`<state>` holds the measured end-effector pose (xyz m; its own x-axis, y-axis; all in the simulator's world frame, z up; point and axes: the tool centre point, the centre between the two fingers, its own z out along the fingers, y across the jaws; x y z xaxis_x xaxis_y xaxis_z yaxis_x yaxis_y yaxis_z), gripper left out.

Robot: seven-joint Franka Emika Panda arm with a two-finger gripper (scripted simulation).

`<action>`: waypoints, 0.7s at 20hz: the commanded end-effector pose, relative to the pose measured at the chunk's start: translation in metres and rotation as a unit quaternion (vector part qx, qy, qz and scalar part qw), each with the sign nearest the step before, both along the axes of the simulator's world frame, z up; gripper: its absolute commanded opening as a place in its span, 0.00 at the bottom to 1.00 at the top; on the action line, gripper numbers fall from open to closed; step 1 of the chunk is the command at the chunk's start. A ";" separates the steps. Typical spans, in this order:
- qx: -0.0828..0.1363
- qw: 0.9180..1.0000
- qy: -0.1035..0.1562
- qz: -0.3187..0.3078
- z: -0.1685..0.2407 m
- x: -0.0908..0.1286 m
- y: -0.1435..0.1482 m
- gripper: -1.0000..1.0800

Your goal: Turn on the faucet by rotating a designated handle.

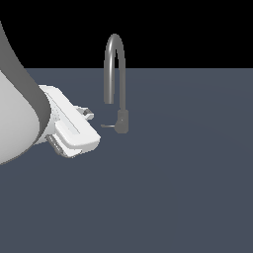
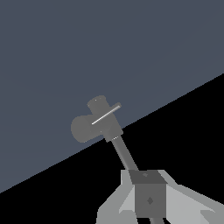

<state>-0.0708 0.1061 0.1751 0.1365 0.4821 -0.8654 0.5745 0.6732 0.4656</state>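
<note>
Faucet: dark grey blocky body on a flat slate-blue worktop, seen end-on, near the worktop's edge, beyond which all is black. Handle: thin light-grey rod lying across the body. Gripper: pale grey, partly in frame, apart from the handle.

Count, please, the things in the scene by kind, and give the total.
Faucet: 1
Handle on the faucet: 1
Robot arm with claw: 1
Total: 3
</note>
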 end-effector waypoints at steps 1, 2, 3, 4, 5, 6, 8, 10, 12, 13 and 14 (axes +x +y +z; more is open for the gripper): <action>-0.020 1.000 0.000 0.021 -0.009 0.003 -0.001 0.00; -0.027 0.999 0.000 0.028 -0.012 0.004 -0.002 0.00; -0.035 0.999 0.000 0.036 -0.016 0.006 -0.003 0.00; -0.043 0.998 0.000 0.044 -0.019 0.007 -0.003 0.00; -0.051 0.997 0.000 0.052 -0.023 0.008 -0.004 0.00; -0.059 0.996 0.000 0.060 -0.026 0.009 -0.005 0.00; -0.074 0.994 0.001 0.075 -0.033 0.012 -0.007 0.00; -0.090 0.992 0.001 0.090 -0.040 0.015 -0.009 0.00; -0.106 0.989 0.001 0.106 -0.046 0.017 -0.011 0.00; -0.113 0.987 0.001 0.113 -0.050 0.019 -0.013 0.00; -0.121 0.985 0.001 0.121 -0.053 0.020 -0.014 0.00</action>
<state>-0.0527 0.0940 0.1272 0.0477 0.3013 -0.9523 0.4065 0.8650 0.2941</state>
